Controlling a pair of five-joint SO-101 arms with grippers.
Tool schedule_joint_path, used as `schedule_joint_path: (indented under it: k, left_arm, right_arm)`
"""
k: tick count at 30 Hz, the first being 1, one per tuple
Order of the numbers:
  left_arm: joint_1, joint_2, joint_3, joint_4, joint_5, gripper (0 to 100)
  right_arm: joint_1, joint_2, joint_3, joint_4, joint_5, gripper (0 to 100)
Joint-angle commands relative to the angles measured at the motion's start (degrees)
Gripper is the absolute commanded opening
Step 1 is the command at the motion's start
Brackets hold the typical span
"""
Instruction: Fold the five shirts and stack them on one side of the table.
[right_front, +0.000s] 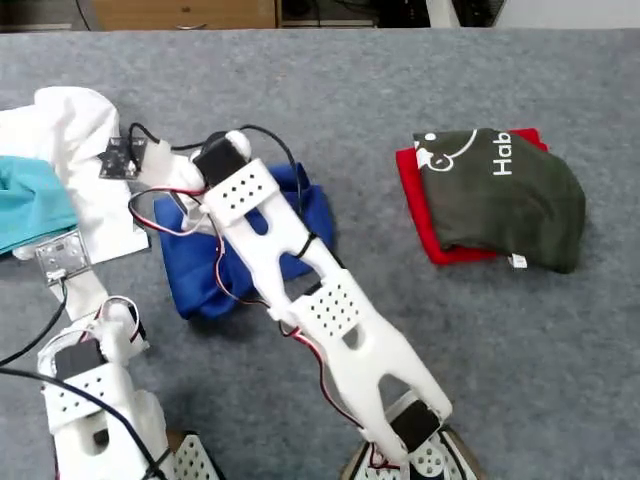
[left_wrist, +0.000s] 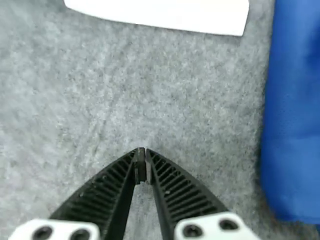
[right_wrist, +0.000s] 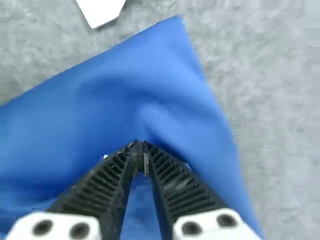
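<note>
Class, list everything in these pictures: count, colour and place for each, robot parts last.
blue shirt: one, blue, left of centre, under right arm
green shirt: one, dark green, folded, right side, on the red shirt
red shirt: one, red, under the green shirt
white shirt: one, white, left side
teal shirt: one, teal, left edge, on the white shirt
table: one, grey
left gripper: one, black, shut, over bare table
right gripper: one, black, shut, tips at blue shirt

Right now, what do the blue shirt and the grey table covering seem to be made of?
The blue shirt: soft, matte knit cloth, perhaps cotton; it sags into rounded folds without shine. The grey table covering: seemingly felt or short-pile carpet; fuzzy, mottled fibres show up close.
</note>
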Motion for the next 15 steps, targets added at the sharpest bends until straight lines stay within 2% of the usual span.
schedule_joint_path:
  k: [1,7,15]
  left_arm:
    - [0.44,-3.03,0.44,-0.18,0.26,2]
    - [0.44,-5.67,0.70,1.49,0.18,2]
    - [0.44,-5.67,0.70,1.49,0.09,2]
  right_arm:
    - [4.18,1.71,0.40,-1.76,0.26,0.2]
    - [9.27,-0.04,0.57,5.10,0.26,0.2]
    - [13.49,-7.52,5.05,5.19,0.00,0.2]
